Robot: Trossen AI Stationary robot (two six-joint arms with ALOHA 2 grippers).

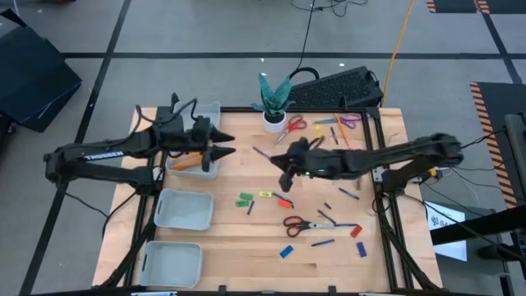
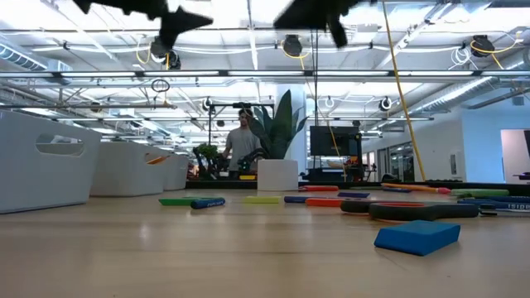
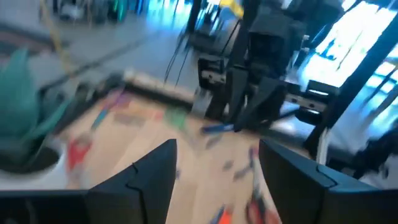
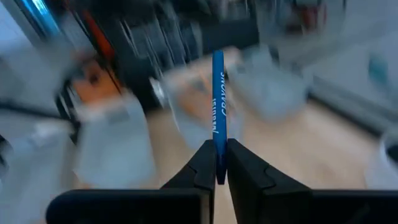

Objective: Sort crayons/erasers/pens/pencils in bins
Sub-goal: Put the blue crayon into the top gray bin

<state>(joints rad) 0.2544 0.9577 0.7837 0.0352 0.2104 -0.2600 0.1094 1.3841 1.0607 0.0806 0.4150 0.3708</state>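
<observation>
Carrying: blue crayon (image 4: 218, 106) clenched in my right hand (image 1: 283, 174), above the bench (image 1: 246, 238).
Left hand (image 1: 223, 143): released, empty.
Done: orange pieces in one bin (image 1: 210, 170).
Left: most items still scattered.

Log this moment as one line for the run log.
right gripper: shut on blue crayon, above table centre | left gripper: open, empty, over bin holding orange items

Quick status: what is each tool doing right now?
Left tool: open, holding nothing, above the bins.
Right tool: shut on a blue crayon, mid-table.
</observation>
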